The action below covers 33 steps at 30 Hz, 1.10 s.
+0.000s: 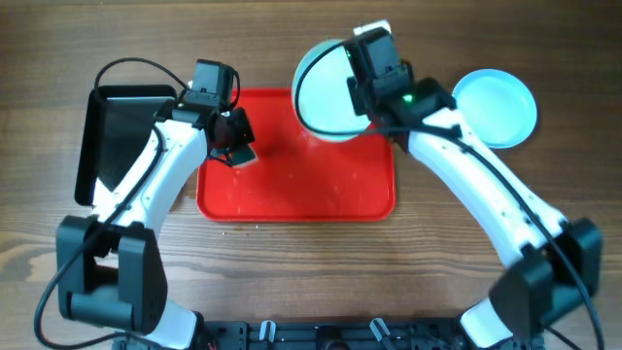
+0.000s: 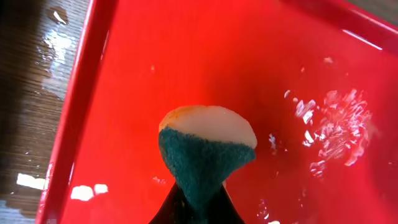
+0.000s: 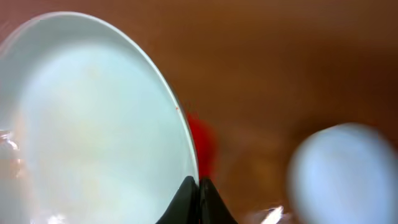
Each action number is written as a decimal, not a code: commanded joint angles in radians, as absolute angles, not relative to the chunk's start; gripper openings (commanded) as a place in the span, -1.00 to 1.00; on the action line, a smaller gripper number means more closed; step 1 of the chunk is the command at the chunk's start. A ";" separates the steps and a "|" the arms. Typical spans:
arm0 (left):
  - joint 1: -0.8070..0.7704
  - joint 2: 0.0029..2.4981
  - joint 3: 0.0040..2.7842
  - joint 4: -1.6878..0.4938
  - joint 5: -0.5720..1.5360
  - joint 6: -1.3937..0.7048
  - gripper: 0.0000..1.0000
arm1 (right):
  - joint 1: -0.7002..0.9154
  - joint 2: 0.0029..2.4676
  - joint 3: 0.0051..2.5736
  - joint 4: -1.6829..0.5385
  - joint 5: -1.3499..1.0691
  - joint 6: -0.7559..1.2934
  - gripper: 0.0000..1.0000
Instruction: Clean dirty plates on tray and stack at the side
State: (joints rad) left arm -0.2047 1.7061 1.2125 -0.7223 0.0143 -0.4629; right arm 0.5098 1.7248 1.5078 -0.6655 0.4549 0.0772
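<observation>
My right gripper point(image 1: 362, 95) is shut on the rim of a pale blue plate point(image 1: 326, 92) and holds it tilted on edge above the far right corner of the red tray point(image 1: 311, 190). In the right wrist view the plate point(image 3: 93, 124) fills the left and my fingers point(image 3: 198, 186) pinch its edge. My left gripper point(image 1: 236, 146) is shut on a sponge point(image 2: 208, 146), dark green on top and white below, held just above the tray's left part point(image 2: 155, 56). A second blue plate point(image 1: 496, 107) lies flat on the table at the right; it shows blurred in the right wrist view point(image 3: 348, 174).
A glossy black tray point(image 1: 121, 136) lies left of the red tray, partly under my left arm. Water drops lie on the red tray's surface point(image 2: 336, 130). Wooden table point(image 1: 544, 39) surrounds everything.
</observation>
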 commanded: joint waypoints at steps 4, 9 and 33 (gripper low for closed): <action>-0.198 1.737 1.210 -0.713 0.057 -0.480 -0.92 | 0.645 1.697 1.518 -0.629 0.929 -0.297 -0.91; -0.198 1.740 1.210 -0.673 0.162 -0.479 -0.92 | 0.710 1.700 1.506 -0.681 0.872 -0.189 -0.91; -0.280 1.784 1.158 -0.641 0.039 -0.445 -0.92 | 0.648 1.901 1.298 -0.671 0.271 0.448 -0.91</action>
